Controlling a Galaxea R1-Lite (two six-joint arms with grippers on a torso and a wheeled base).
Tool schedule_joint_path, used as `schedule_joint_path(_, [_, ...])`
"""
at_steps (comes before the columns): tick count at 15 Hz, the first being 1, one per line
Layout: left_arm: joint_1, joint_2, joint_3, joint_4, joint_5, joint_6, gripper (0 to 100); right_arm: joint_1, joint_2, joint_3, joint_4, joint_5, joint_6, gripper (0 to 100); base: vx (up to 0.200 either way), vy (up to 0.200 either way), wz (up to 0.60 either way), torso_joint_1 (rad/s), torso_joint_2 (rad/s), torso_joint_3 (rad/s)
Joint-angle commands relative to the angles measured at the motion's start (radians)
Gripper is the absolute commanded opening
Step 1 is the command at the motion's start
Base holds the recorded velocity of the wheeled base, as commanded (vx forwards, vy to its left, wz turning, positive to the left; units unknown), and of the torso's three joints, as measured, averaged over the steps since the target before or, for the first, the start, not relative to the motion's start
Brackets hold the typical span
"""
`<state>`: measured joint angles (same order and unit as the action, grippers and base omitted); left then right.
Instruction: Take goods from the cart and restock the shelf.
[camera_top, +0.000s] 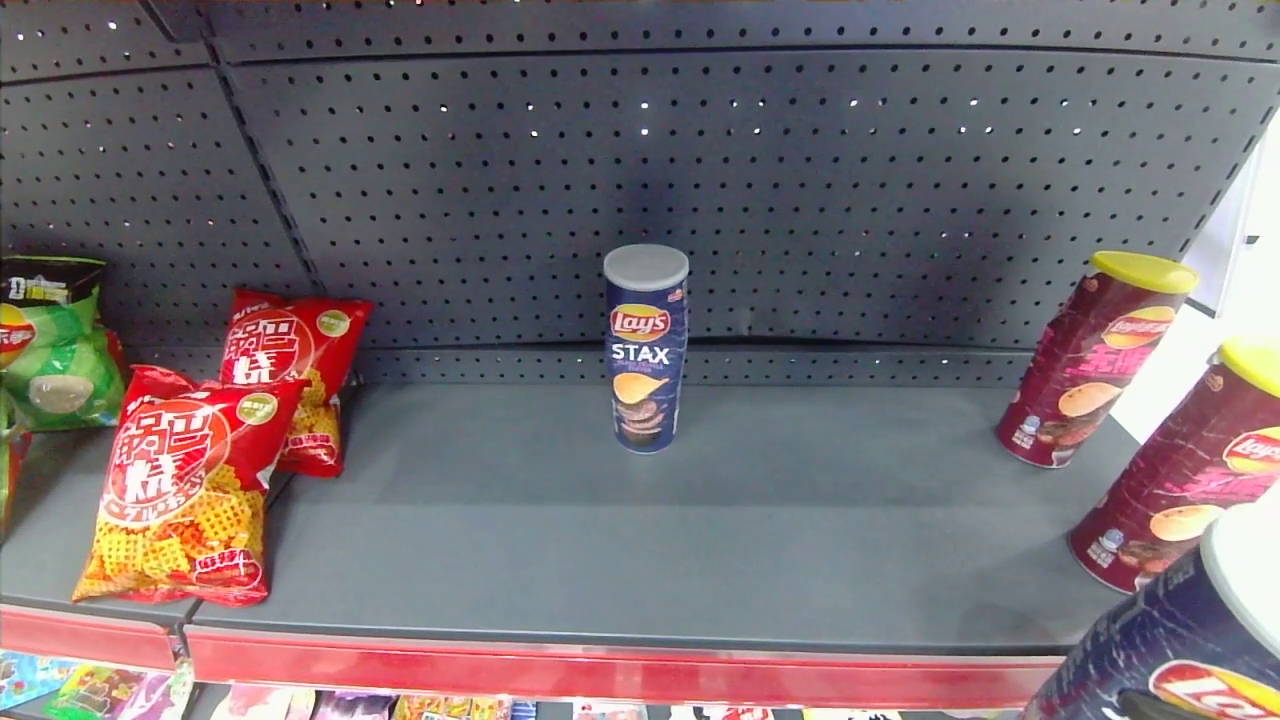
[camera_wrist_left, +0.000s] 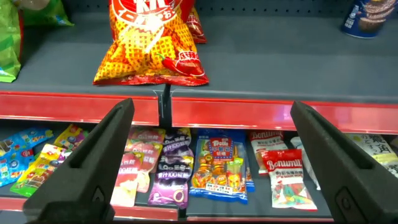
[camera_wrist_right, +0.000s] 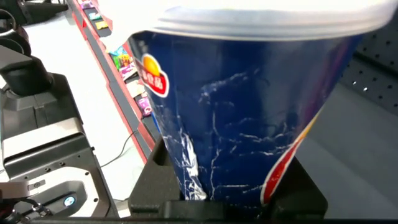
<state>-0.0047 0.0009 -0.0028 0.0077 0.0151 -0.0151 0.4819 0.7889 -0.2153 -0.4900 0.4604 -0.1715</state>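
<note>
Right wrist view: the blue can (camera_wrist_right: 249, 112) sits pinched inside the right pincer (camera_wrist_right: 236, 186).

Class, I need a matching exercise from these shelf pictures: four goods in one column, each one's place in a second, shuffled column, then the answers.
Goods
1. grey-lidded blue can
2. yellow-lidded red cans
3. red snack bags
4. white-lidded blue can

Places
A. left part of the shelf
B. held in the right hand
C. upright at the shelf's middle, towards the back
D. shelf's right end

Pairs: 1-C, 2-D, 3-A, 4-B
</note>
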Motion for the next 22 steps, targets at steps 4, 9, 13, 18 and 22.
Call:
schedule_joint_path(4, [0.0,0.001,0.0,0.0,0.0,0.0,100,-0.014,0.0,-0.015,0.001,-0.002,0.032,0,0.0,0.0,0.0,0.0,0.0,0.0])
schedule_joint_path(9, [0.0,0.001,0.0,0.0,0.0,0.0,100,-0.051,-0.007,-0.018,0.001,0.0,0.043,0,0.0,0.0,0.0,0.0,0.0,0.0])
schedule_joint_path(13, [0.0,0.001,0.0,0.0,0.0,0.0,100,-0.072,0.004,-0.015,0.002,-0.002,0.041,0,0.0,0.0,0.0,0.0,0.0,0.0])
schedule_joint_path(18, [0.0,0.001,0.0,0.0,0.0,0.0,100,-0.072,0.006,-0.013,0.002,-0.019,0.041,0,0.0,0.0,0.0,0.0,0.0,0.0])
schedule_joint_path(22, [0.0,0.001,0.0,0.0,0.0,0.0,100,-0.071,0.007,-0.007,0.002,-0.028,0.041,0,0.0,0.0,0.0,0.0,0.0,0.0])
